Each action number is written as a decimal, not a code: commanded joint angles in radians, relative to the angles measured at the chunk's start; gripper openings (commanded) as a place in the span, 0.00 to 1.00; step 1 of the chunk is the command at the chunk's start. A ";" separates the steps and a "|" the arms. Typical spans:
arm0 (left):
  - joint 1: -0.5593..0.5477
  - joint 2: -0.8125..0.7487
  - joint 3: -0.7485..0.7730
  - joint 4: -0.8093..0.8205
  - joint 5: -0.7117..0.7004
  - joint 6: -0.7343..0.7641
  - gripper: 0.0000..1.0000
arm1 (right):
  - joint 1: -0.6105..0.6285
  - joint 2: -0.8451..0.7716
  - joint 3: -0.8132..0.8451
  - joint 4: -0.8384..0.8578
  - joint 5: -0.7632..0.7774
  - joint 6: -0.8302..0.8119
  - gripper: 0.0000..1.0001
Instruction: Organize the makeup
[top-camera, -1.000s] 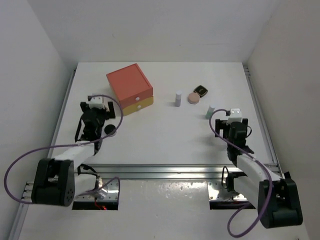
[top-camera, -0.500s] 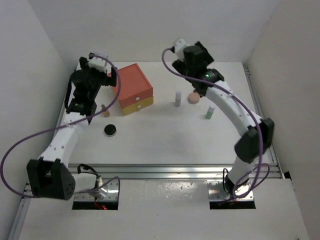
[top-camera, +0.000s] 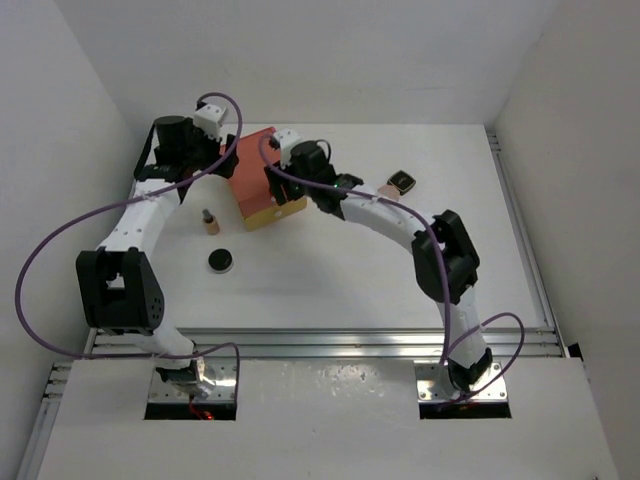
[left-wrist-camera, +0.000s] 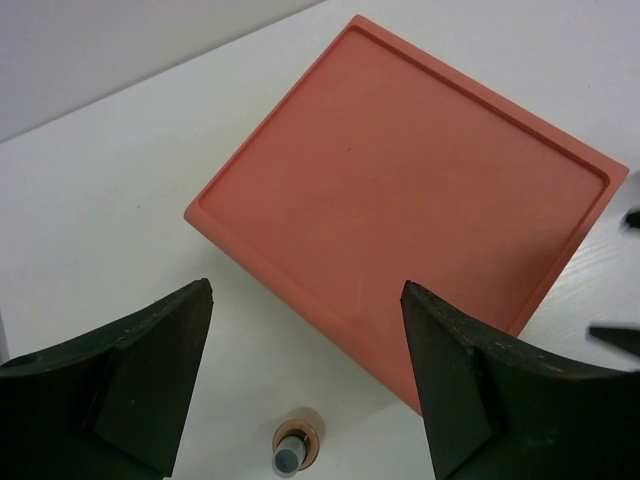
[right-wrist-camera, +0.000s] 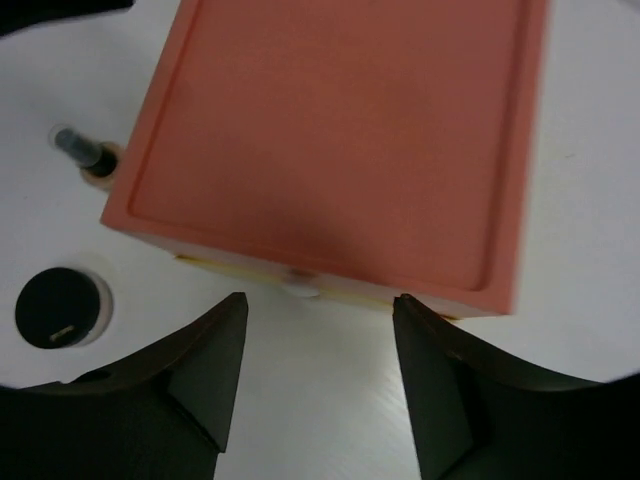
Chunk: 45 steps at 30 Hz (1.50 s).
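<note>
The orange and yellow drawer box (top-camera: 258, 165) stands at the back left. My left gripper (top-camera: 218, 170) hovers open over its left edge, and the left wrist view shows the box top (left-wrist-camera: 400, 200) between the empty fingers (left-wrist-camera: 307, 288). My right gripper (top-camera: 283, 186) hangs open above the box front, over a white drawer knob (right-wrist-camera: 300, 288). Makeup: a black round disc (top-camera: 221, 260), a small copper tube (top-camera: 210, 220), a peach-pink compact (top-camera: 388, 190) partly behind the right arm, and a black squarish compact (top-camera: 402, 181). The white tubes are hidden by the right arm.
White walls close in the table (top-camera: 330, 280) on the left, back and right. The right arm stretches across the middle from the near right base to the box. A metal rail (top-camera: 320, 340) runs along the near edge.
Both arms have swung from low, near positions up to the back left, over the drawer box. Both pairs of jaws stand narrower than before. The right arm now covers the white tubes.
</note>
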 joint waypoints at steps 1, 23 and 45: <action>-0.028 0.011 -0.019 0.068 0.010 -0.012 0.82 | 0.032 0.032 -0.052 0.244 -0.033 0.123 0.58; -0.091 0.065 -0.266 0.245 -0.042 -0.051 0.80 | 0.041 0.138 -0.060 0.310 0.083 0.151 0.47; -0.091 0.055 -0.286 0.245 -0.042 -0.041 0.79 | 0.041 0.099 -0.170 0.465 -0.003 0.016 0.00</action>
